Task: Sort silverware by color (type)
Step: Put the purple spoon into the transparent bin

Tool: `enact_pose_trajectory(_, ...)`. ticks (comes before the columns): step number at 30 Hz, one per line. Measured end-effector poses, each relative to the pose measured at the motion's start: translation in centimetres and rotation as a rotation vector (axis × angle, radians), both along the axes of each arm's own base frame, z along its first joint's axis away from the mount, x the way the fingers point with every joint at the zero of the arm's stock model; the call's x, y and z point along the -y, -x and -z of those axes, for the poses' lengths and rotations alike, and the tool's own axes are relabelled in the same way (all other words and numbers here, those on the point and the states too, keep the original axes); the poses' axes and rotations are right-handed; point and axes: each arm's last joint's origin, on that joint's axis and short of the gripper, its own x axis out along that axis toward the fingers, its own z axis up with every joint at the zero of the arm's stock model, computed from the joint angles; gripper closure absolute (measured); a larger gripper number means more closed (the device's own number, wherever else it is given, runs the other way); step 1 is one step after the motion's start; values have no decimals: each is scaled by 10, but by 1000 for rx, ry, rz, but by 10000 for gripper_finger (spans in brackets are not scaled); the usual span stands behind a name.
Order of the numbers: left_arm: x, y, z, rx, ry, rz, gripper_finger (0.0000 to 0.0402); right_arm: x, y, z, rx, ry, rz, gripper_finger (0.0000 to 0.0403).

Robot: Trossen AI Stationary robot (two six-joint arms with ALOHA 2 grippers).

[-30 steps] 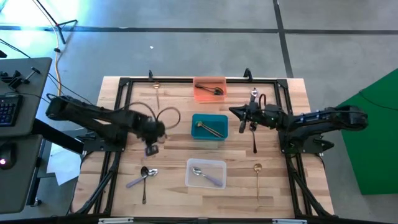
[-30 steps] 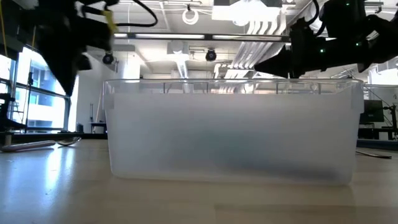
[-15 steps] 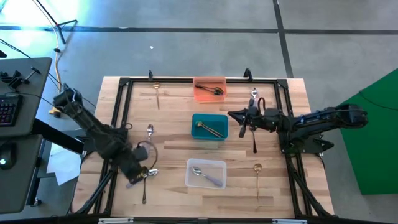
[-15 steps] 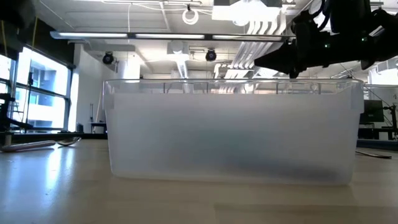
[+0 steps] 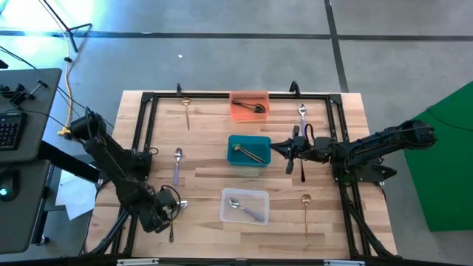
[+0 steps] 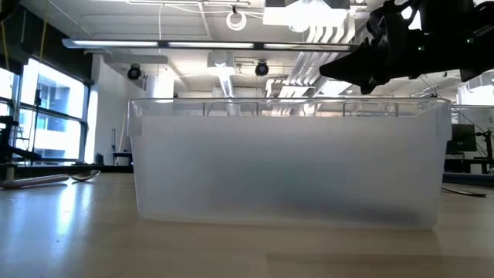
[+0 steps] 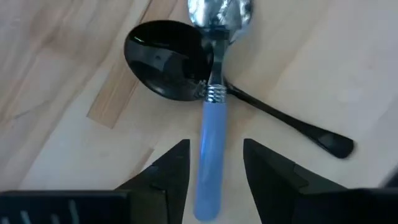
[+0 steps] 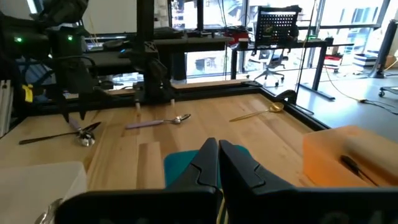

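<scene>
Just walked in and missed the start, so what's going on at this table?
A two-arm robot is sorting silverware into bins. The left gripper is down at the table's near-left corner, fingers open on either side of a blue-handled spoon lying across a black spoon. The right gripper is shut beside the teal bin, which holds gold cutlery. The orange bin and clear bin hold pieces too; several utensils lie loose on the table.

Both arms are showing dark, matte black links; a looping black cable is trailing by the left arm's wrist.
</scene>
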Motion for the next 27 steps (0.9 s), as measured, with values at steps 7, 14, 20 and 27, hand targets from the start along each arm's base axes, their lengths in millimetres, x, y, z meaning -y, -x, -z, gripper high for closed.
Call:
enact_pose_trajectory(7, 5, -4, 20, -46, -63, -8, 273, -4, 0, 1, -12, 9, 3, 403)
enact_pose_trajectory(14, 5, -4, 21, -62, -88, -8, 332, -4, 0, 1, -16, 28, 4, 403)
enact_pose_trajectory(20, 10, -6, 7, -77, -70, 50, 375, -4, 0, 1, -17, 32, 4, 403)
enact_pose_trajectory(27, 15, -16, -26, -77, -104, 82, 396, -4, 0, 1, -21, 32, 4, 403)
